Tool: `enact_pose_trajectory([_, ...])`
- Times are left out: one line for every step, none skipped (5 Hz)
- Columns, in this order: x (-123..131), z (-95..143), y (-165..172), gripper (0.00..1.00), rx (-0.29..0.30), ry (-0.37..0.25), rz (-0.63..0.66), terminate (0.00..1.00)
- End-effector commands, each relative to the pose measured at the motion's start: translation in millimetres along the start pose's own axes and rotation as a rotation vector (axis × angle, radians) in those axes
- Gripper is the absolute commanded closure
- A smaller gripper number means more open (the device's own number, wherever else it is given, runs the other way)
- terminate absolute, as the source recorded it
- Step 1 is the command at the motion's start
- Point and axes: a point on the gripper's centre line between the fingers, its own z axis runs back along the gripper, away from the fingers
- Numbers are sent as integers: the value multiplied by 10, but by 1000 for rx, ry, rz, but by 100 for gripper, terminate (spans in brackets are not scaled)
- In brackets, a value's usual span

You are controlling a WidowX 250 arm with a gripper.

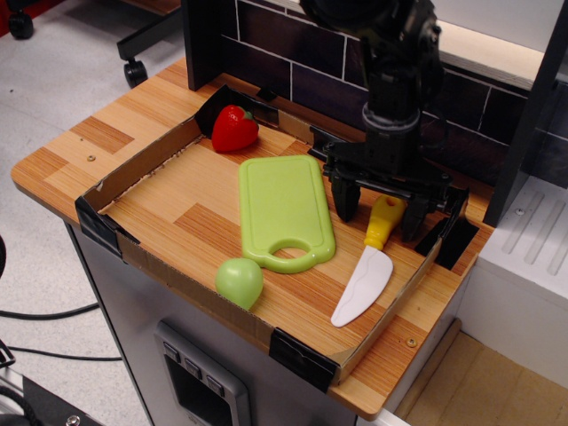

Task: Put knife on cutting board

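The knife (pixel 368 266) lies on the wooden tray floor at the right, yellow handle toward the back, white blade pointing to the front. The light-green cutting board (pixel 282 210) lies flat in the middle of the tray, handle hole toward the front. My black gripper (pixel 381 209) is open and hangs low over the knife's yellow handle (pixel 384 220), one finger (pixel 346 197) on the left of it and one finger (pixel 416 216) on the right. The jaws stand apart from the handle.
A red toy strawberry (pixel 234 129) sits at the tray's back left. A round pale-green toy fruit (pixel 240 281) sits at the front edge by the board. A low cardboard rim (pixel 142 160) with black corner clips surrounds the tray. A dark tiled wall (pixel 293 53) stands behind.
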Motion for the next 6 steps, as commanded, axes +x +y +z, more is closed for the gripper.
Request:
enact_pose_trajectory([56, 125, -82, 100, -76, -35, -67, 0])
enact_pose_trajectory([75, 219, -109, 100, -79, -49, -87, 0])
enact_pose_trajectory([93, 406, -64, 100, -96, -70, -30, 0])
enact_pose_trajectory([157, 673, 156, 100, -140, -78, 95, 0])
enact_pose_trajectory([223, 746, 411, 100, -75, -143, 199, 0])
enact_pose_trajectory([311, 718, 731, 100, -33, -179, 266, 0])
